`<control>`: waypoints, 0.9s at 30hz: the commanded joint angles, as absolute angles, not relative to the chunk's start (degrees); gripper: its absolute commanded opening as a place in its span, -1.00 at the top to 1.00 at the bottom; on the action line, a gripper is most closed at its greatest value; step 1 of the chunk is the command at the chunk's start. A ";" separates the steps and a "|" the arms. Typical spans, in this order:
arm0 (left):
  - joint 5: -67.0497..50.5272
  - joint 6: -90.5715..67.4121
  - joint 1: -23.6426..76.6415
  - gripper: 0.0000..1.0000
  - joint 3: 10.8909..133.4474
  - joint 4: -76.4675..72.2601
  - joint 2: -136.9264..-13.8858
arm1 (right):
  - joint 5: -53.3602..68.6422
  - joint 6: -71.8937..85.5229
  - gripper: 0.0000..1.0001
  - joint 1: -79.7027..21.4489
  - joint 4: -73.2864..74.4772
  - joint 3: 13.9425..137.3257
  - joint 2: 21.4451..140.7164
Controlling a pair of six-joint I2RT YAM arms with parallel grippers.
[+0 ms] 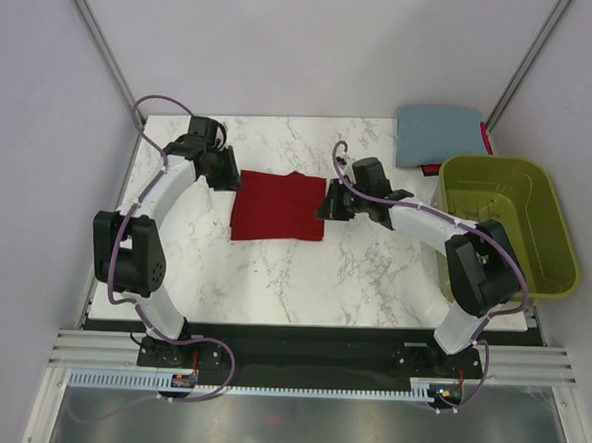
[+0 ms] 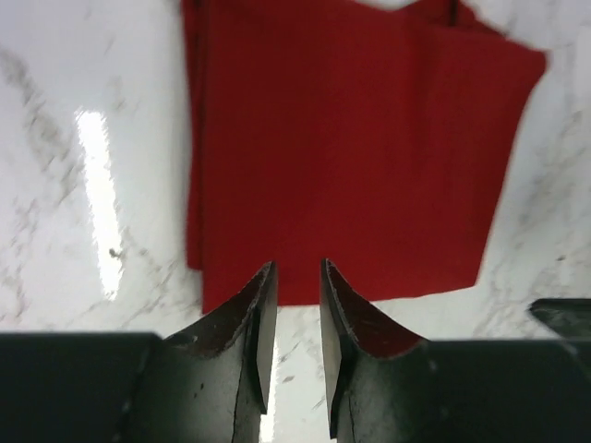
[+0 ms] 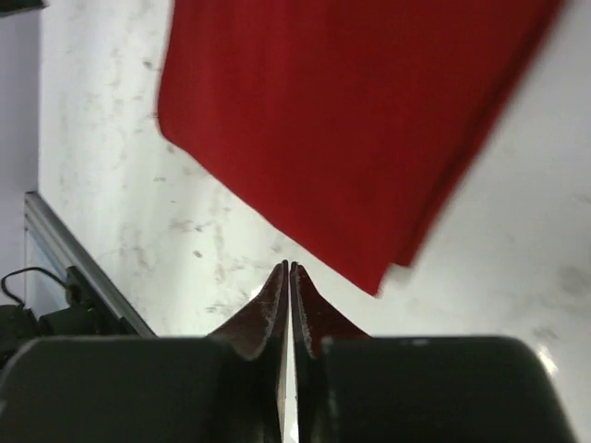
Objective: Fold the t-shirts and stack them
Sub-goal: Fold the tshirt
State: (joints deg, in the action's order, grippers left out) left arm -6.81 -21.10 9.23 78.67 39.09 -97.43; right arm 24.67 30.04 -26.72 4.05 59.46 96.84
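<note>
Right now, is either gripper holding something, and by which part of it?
Nothing is held. The left gripper stands slightly open and the right gripper shut, both empty, close to the edges of the folded dark red t-shirt.

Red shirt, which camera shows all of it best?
The top external view: the whole folded red shirt lies flat on the table, fully in frame. The left wrist view clips its far edge; the right wrist view shows only its nearer part.

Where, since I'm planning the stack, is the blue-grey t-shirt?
The blue-grey t-shirt lies folded at the far right corner in the top view, just behind the olive-green basket, right of the red t-shirt.
</note>
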 commanded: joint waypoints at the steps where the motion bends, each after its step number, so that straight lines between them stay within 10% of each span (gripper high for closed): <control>1: -20.29 -23.11 9.40 0.37 86.12 36.12 -104.29 | 29.00 31.38 0.89 -30.49 4.31 68.27 101.59; 15: -4.14 -21.88 7.12 0.48 95.10 38.85 -121.03 | 30.06 28.48 0.96 -33.14 4.74 82.43 125.85; 27: -7.36 -21.71 9.13 0.39 94.40 39.81 -108.99 | 32.96 31.64 0.92 -34.10 3.87 82.00 115.66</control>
State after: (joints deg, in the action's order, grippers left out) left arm -3.81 -21.58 7.53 93.60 40.34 -115.22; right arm 31.99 31.09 -33.65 5.50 82.00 118.65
